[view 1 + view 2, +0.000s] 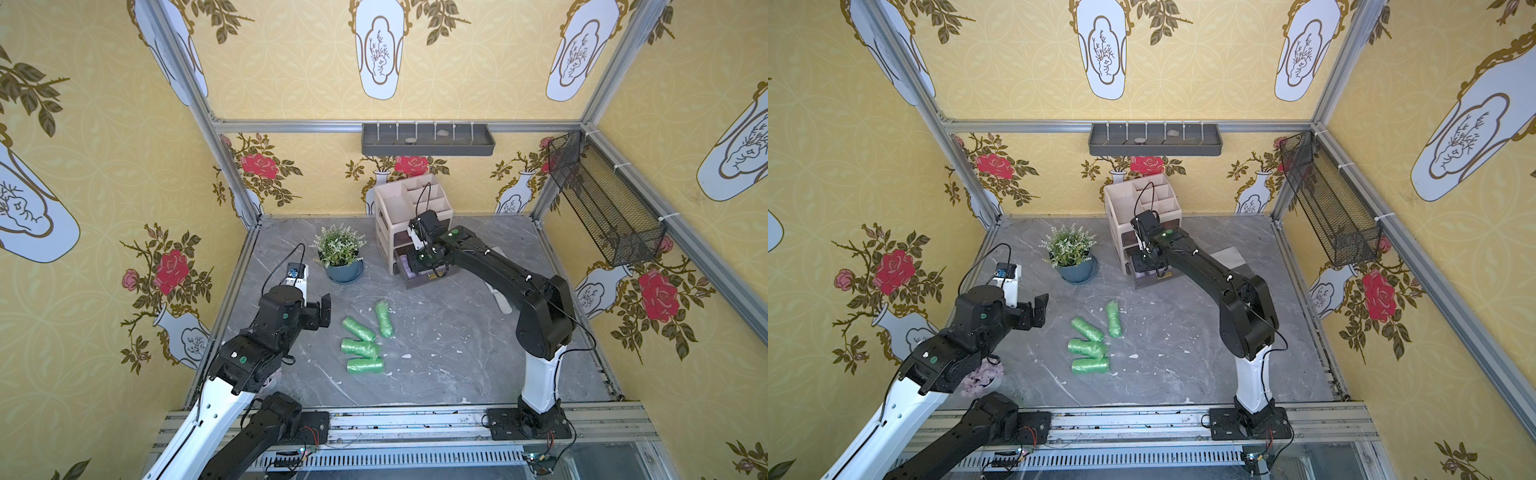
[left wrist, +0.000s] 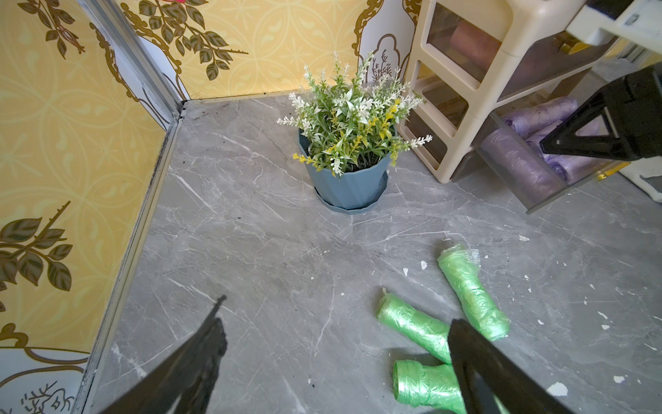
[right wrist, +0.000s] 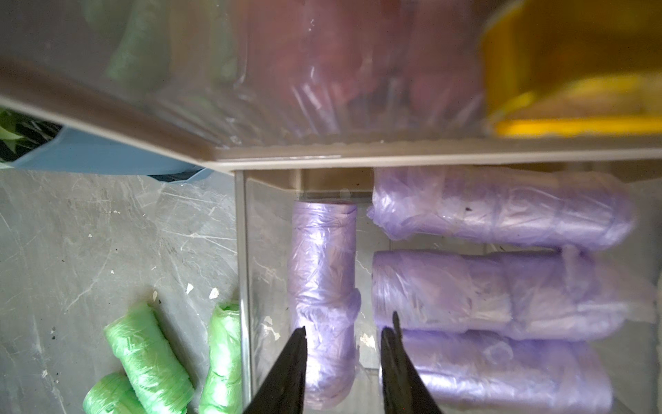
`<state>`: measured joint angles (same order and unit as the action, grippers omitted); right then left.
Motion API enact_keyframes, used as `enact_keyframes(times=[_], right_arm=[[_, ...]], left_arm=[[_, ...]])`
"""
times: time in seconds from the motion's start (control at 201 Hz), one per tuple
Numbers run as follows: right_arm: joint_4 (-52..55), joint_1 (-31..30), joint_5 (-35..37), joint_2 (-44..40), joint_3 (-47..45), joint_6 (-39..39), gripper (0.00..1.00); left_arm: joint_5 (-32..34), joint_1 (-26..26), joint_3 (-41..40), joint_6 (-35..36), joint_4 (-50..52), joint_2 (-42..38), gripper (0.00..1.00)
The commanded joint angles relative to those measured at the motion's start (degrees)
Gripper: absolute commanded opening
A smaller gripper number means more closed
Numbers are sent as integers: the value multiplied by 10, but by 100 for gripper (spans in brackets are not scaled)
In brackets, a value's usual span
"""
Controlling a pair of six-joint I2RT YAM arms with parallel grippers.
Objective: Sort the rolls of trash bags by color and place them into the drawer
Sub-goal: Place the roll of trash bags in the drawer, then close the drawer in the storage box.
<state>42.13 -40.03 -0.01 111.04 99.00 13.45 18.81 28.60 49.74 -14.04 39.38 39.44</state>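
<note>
Several green rolls of trash bags [image 1: 359, 348] [image 1: 1087, 348] lie side by side mid-table. My left gripper [image 1: 326, 309] [image 2: 336, 315] hovers open just left of them, holding nothing. The organizer's bottom drawer [image 1: 415, 283] [image 3: 243, 251] is pulled out and holds several lilac rolls [image 3: 501, 290] [image 2: 516, 165]. My right gripper [image 1: 422, 266] [image 3: 345, 328] reaches down into that drawer, its jaws a little apart above one lilac roll [image 3: 322, 286] lying on the drawer floor; a gap shows beside the roll. Pink rolls [image 2: 469, 36] show dimly through a shut upper drawer.
A potted plant [image 1: 340, 257] in a blue pot stands left of the beige organizer [image 1: 399, 208]. A lilac flower cluster [image 1: 980, 378] lies under my left arm. A grey shelf [image 1: 428, 141] and a black mesh basket [image 1: 602, 199] hang on the walls.
</note>
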Motion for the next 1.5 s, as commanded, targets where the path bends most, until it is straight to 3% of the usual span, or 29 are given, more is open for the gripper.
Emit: enact_keyframes(times=[0.0,0.329,0.538,0.593,0.846,1.215,1.32,1.404,1.499], right_arm=[[-8,-2,-4,-2,10,2,36],[-3,-3,6,-95,-37,30,37],[-86,2,22,-272,-197,63,40],[-125,13,19,-322,-257,79,46],[-166,116,-44,-482,-373,136,43],[-112,133,-12,-635,-439,178,47],[-107,134,-7,-670,-461,190,48],[-105,134,3,-693,-480,201,49],[-106,134,12,-716,-496,211,49]], left_arm=[[-7,-2,-2,-1,-12,-1,98],[-21,-4,14,-1,-18,51,97],[-34,-4,115,-9,17,120,95],[-36,-4,151,-14,19,146,94],[-63,-1,390,-56,93,349,84],[8,33,856,-105,286,674,78],[21,39,974,-147,329,751,76],[15,40,1033,-191,337,796,71],[3,42,1040,-223,313,822,68]])
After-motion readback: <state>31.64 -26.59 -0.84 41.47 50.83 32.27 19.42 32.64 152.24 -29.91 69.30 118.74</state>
